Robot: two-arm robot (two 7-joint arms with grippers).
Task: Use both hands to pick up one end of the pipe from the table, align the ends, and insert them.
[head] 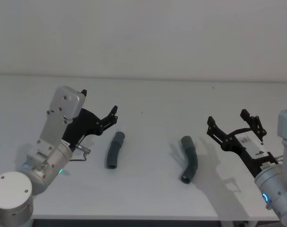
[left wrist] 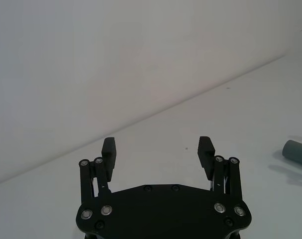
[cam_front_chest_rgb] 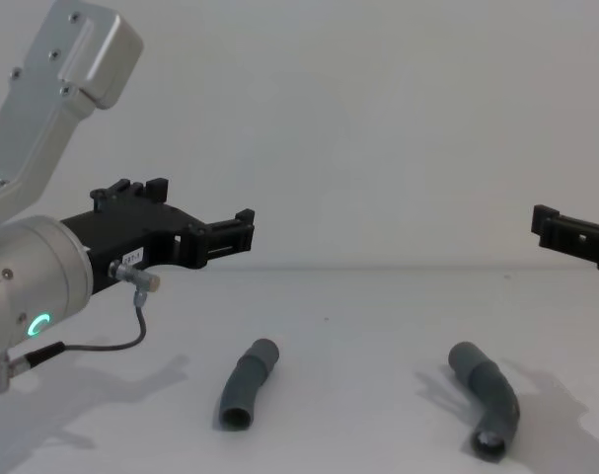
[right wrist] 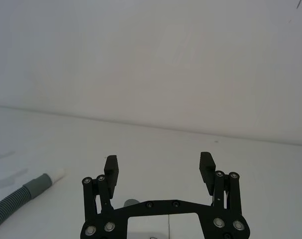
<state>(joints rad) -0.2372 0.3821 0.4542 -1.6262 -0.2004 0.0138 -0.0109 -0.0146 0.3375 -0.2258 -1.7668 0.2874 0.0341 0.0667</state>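
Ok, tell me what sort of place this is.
Probably a robotics lab test bench: a plain matte white table against a bare white wall, two short dark grey ribbed pipe pieces lying apart on it, and a black plastic left gripper and right gripper hovering, fingers open.

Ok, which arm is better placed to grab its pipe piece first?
Left, probably. The left gripper, open, hovers close beside the left pipe piece; the right gripper, also open, sits farther aside from the right pipe piece.

Head view looks down on the surface (head: 148, 198); chest view looks low across it; wrist views sit just behind the left hand (left wrist: 157, 147) and right hand (right wrist: 158, 162)
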